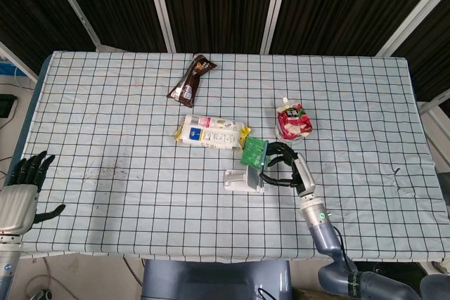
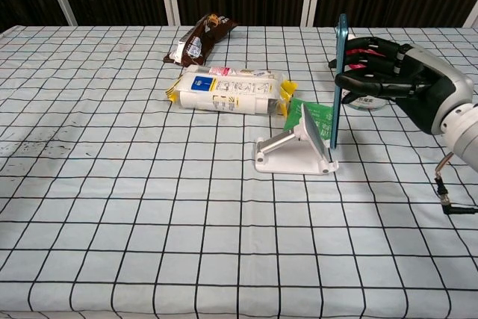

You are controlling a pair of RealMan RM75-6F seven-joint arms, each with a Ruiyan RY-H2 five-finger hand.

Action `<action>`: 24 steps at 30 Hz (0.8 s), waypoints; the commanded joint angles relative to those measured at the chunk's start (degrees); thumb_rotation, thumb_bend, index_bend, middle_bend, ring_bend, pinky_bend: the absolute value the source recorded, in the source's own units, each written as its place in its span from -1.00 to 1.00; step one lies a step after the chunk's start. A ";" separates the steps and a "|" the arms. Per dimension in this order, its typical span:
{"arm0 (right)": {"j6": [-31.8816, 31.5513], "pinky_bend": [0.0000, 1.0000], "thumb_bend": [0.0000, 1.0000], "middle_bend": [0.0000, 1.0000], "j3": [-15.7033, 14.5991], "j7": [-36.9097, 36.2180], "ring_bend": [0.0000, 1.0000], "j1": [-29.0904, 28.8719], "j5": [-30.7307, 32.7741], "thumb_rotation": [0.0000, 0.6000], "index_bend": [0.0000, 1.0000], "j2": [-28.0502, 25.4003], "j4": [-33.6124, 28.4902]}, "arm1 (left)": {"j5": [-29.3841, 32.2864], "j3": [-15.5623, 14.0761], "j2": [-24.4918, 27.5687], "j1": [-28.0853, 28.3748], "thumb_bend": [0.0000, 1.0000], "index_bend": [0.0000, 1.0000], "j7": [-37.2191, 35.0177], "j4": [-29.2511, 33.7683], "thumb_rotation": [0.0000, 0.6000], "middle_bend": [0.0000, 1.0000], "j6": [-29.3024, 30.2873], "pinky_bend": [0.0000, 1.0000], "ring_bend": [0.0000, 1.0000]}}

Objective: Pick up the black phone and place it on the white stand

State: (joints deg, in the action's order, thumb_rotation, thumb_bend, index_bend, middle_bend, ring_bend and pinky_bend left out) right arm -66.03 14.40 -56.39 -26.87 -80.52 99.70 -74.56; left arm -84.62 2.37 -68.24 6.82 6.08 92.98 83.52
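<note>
Chest view: right hand (image 2: 388, 76) grips the phone (image 2: 340, 80) edge-on, fingers (image 2: 358, 65) wrapped across its right face. Phone is upright, almost vertical, bottom edge at the right end of the white stand (image 2: 295, 151), still held a little above the stand's front lip; it's not seated. Top of the phone is above the stand's tilted back plate, not leaning on it. Phone edge reads teal/blue from this angle.

Head view: same right hand (image 1: 285, 163) sits just right of the stand (image 1: 241, 180), phone (image 1: 263, 170) between hand and stand, seen as a thin sliver. Left hand (image 1: 21, 191) is at the near-left table edge, well apart from everything, fingers spread, holding nothing.

Other stuff on the checked tablecloth (image 2: 112, 207): green packet (image 2: 317, 117) right behind the stand, partly hidden by it; white-and-yellow snack bag (image 2: 228, 91) lying flat behind-left of the stand; brown wrapper (image 2: 198, 39) further back; red-and-white pouch (image 1: 294, 121) behind the right hand, mostly blocked by the fingers in chest view. Dark smudge on the cloth (image 1: 105, 170) at near left.
</note>
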 commanded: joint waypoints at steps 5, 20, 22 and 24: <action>0.32 -0.06 0.14 0.55 0.03 -1.79 0.07 -0.22 0.42 1.00 0.74 0.74 1.00 | 0.25 0.07 -0.06 -0.04 -1.00 -1.00 0.25 0.05 1.00 -1.00 -0.04 -1.00 -1.00; -0.21 -0.06 0.50 0.55 0.07 -4.93 0.07 -0.22 0.76 1.00 0.74 2.69 3.60 | 0.65 0.11 -0.06 -0.01 -1.00 -1.00 0.68 0.14 1.00 -1.00 -0.31 -1.00 -1.00; -0.77 -0.06 0.53 0.55 0.24 -5.38 0.07 -0.18 0.67 1.00 0.74 3.15 4.32 | 0.73 0.14 -0.06 -0.03 -1.00 -1.00 0.70 0.18 1.00 -1.00 -0.29 -1.00 -1.00; -1.64 -0.06 0.56 0.55 0.35 -5.86 0.07 -0.12 0.32 1.00 0.74 3.70 5.34 | 0.77 0.13 -0.05 -0.07 -1.00 -1.00 0.75 0.21 1.00 -1.00 -0.28 -1.00 -1.00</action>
State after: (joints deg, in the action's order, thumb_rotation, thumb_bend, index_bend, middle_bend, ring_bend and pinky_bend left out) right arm -67.20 14.66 -61.96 -27.04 -79.96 103.06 -69.73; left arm -83.85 2.50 -68.29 6.75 6.82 93.19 83.24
